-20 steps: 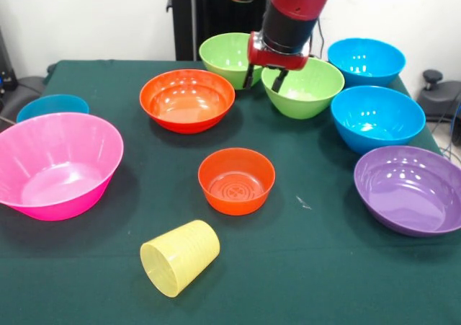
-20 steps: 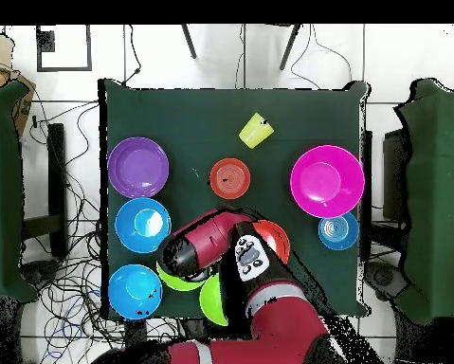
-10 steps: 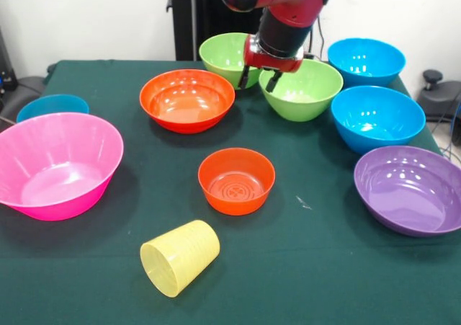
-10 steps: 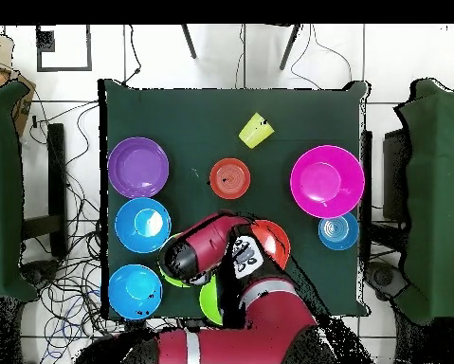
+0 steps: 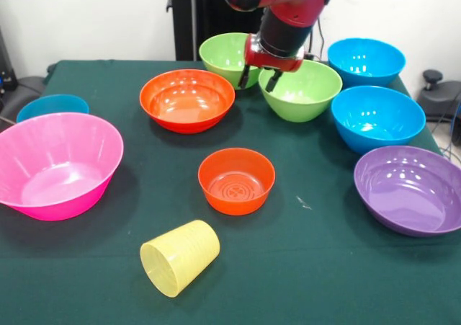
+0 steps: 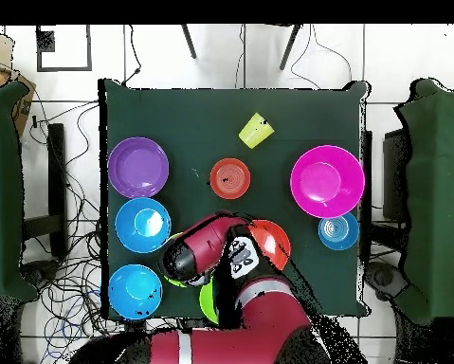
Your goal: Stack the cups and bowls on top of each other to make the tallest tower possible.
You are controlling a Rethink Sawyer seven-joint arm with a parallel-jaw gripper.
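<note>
My gripper (image 5: 257,80) hangs open at the far side of the table, fingertips spread over the left rim of a lime green bowl (image 5: 306,88) and holding nothing. A second lime green bowl (image 5: 222,55) stands just behind it. A large orange bowl (image 5: 187,99), a small orange bowl (image 5: 236,180), a big pink bowl (image 5: 54,163), a purple bowl (image 5: 410,189) and three blue bowls (image 5: 376,117) (image 5: 366,60) (image 5: 52,107) each stand alone, mouth up. The pale-yellow cup (image 5: 180,257) lies on its side near the front. In the overhead view the arm (image 6: 207,248) covers the gripper.
The green cloth table (image 5: 324,267) ends close behind the back bowls. The bowls ring the table, pink (image 6: 327,180) at one side and purple (image 6: 138,167) at the other. The cup (image 6: 256,130) lies apart from them. Cables and chair legs surround the table.
My gripper has come down a little at the lime green bowl and shifted slightly left over its rim. It stays open. That bowl has slid slightly left; the other bowls and the cup have not moved.
</note>
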